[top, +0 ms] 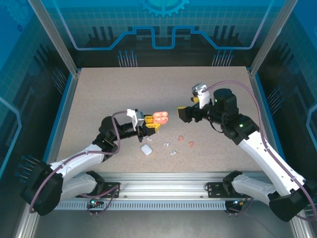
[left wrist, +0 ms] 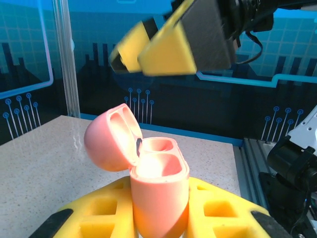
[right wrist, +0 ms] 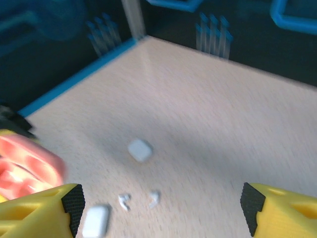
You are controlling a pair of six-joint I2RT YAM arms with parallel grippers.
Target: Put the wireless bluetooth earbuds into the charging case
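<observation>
Now the left jaws clench the open pink case [left wrist: 158,193] above the surface [top: 99,99]; the right jaws hang released and empty near it. Pink and white earbuds [top: 173,151] lie loose on the surface near a white case [top: 146,148]

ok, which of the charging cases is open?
The salmon-pink case, clamped in the left gripper. Its lid is flipped back and both wells are showing. The white case lies shut on the table.

pink case [left wrist: 158,193]: upright, lid open | earbuds [top: 173,152]: scattered, outside case
</observation>
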